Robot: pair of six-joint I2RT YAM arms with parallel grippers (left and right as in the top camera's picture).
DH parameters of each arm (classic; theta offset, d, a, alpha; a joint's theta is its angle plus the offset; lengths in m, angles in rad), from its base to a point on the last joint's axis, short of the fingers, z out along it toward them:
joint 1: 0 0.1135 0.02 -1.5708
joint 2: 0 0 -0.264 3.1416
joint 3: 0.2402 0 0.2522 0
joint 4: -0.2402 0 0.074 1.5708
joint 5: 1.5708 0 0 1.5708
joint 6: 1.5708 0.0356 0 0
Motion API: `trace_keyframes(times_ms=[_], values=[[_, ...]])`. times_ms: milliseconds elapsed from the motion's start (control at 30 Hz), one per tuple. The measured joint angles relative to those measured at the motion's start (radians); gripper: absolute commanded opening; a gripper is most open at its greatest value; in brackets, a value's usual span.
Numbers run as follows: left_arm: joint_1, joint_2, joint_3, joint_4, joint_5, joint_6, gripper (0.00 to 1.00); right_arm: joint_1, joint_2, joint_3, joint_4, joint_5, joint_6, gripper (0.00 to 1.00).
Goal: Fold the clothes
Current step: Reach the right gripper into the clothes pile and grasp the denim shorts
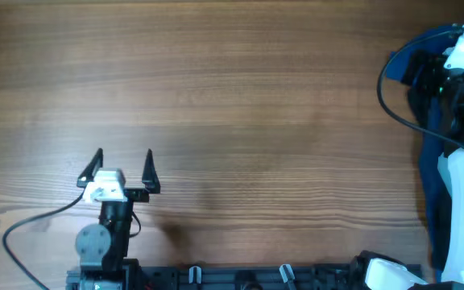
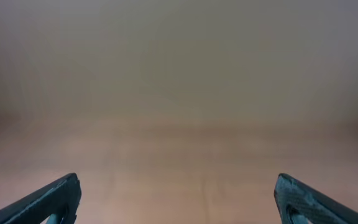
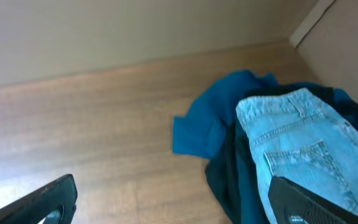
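Note:
The light blue denim shorts [image 3: 303,146] lie on top of a pile of dark blue garments [image 3: 229,124] in the right wrist view, stitched pocket up. In the overhead view the shorts are hidden under the right arm; only the dark blue cloth [image 1: 431,173] shows at the table's right edge. My right gripper [image 3: 173,202] is open, its right finger over the shorts' edge and its left finger over bare wood; in the overhead view its jaws do not show. My left gripper [image 1: 124,167] is open and empty over bare table at the front left; it also shows in the left wrist view [image 2: 178,199].
The wooden table [image 1: 232,105] stretches between the arms. The right arm's white body [image 1: 461,209] and black cables cover the pile at the right edge. A wall corner [image 3: 309,25] stands behind the pile. A black rail [image 1: 240,278] runs along the front edge.

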Motion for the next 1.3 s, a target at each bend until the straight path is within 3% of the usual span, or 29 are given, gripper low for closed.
trace_keyframes(times_ms=[133,267,433,733,900,1133,1300], values=[[0.000,-0.002,0.003,0.180,-0.044,-0.002,1.00,-0.016,0.000,0.004,-0.061,-0.021,-0.037,1.00],[0.000,0.008,0.048,0.154,-0.052,-0.066,1.00,-0.055,0.001,0.048,-0.114,-0.075,-0.045,1.00],[0.000,0.156,0.241,0.113,-0.051,-0.103,1.00,-0.103,0.002,0.127,-0.141,-0.106,-0.045,1.00],[0.000,0.931,1.041,-0.227,0.160,0.006,1.00,-0.148,0.101,0.147,-0.262,-0.138,-0.053,1.00],[0.000,1.270,1.347,-0.390,0.295,0.026,1.00,-0.205,0.217,0.249,-0.361,-0.193,-0.040,1.00],[0.000,1.492,1.399,-0.399,0.381,0.030,1.00,-0.216,0.204,0.309,-0.310,-0.173,-0.084,0.78],[0.000,1.509,1.400,-0.390,0.391,0.030,1.00,-0.216,0.283,0.310,-0.248,-0.127,-0.134,0.77]])
